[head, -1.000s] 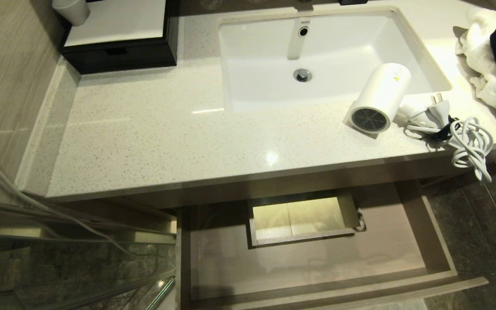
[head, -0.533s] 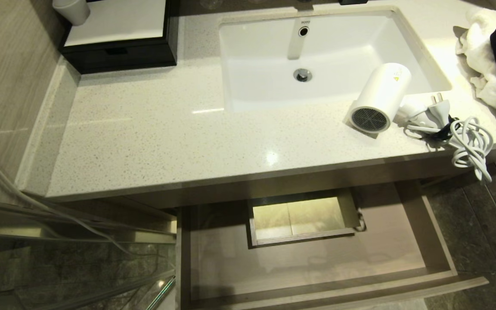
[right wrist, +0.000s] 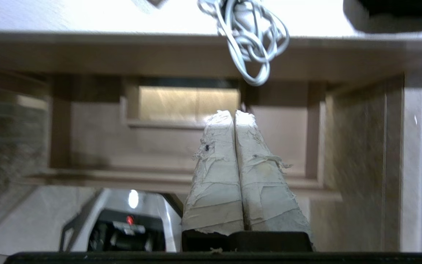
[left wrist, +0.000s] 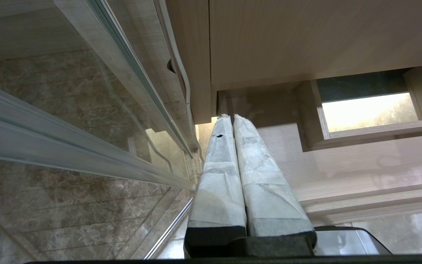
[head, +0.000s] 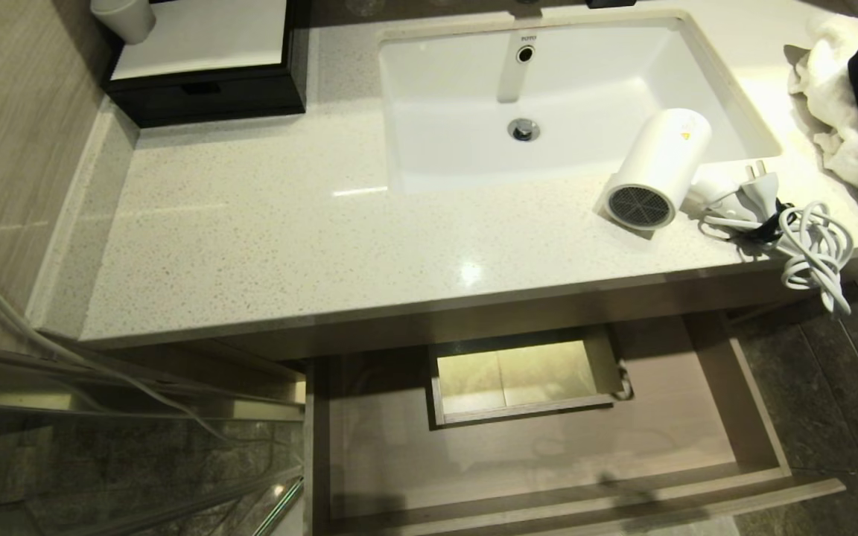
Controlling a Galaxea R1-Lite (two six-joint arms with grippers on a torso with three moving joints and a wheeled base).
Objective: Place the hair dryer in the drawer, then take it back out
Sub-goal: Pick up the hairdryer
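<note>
Hair dryer point(head: 656, 170): lies on its side on the bench, at the sink's near right corner, its dark grille end turned toward the bench's front edge; neither pair of jaws is near it or touching it.
Cord point(head: 809, 238): white bundle with a black tie, just beside the hair dryer; loops hang over the bench's front edge. In the right wrist view the loops point(right wrist: 249, 40) dangle ahead of and above the right jaws, clear of them.
Plug point(head: 755, 181): on the bench between the hair dryer and the cord bundle.
Drawer point(head: 757, 417): pulled open below the bench, nothing visible inside; its boxed cutout point(head: 522, 380) sits at rear centre. It lies straight ahead of both pairs of jaws in the wrist views.
Right gripper point(right wrist: 234, 114): out of the head view; tape-wrapped jaws pressed together, holding nothing, pointing at the open drawer's interior, with the cutout just left of the tips in that view.
Left gripper point(left wrist: 232, 117): out of the head view; jaws pressed together, holding nothing, the tips toward the drawer's left rear corner, a glass panel point(left wrist: 68, 110) alongside them.
Bench point(head: 287, 246): pale speckled stone top.
Sink point(head: 570, 67): white basin set into the bench, beyond the hair dryer.
Black box point(head: 213, 93): at the bench's far left corner, well apart from the hair dryer.
White cup point(head: 124, 16): on the black box's far left corner.
Towel point(head: 824, 89): crumpled white cloth at the bench's far right.
</note>
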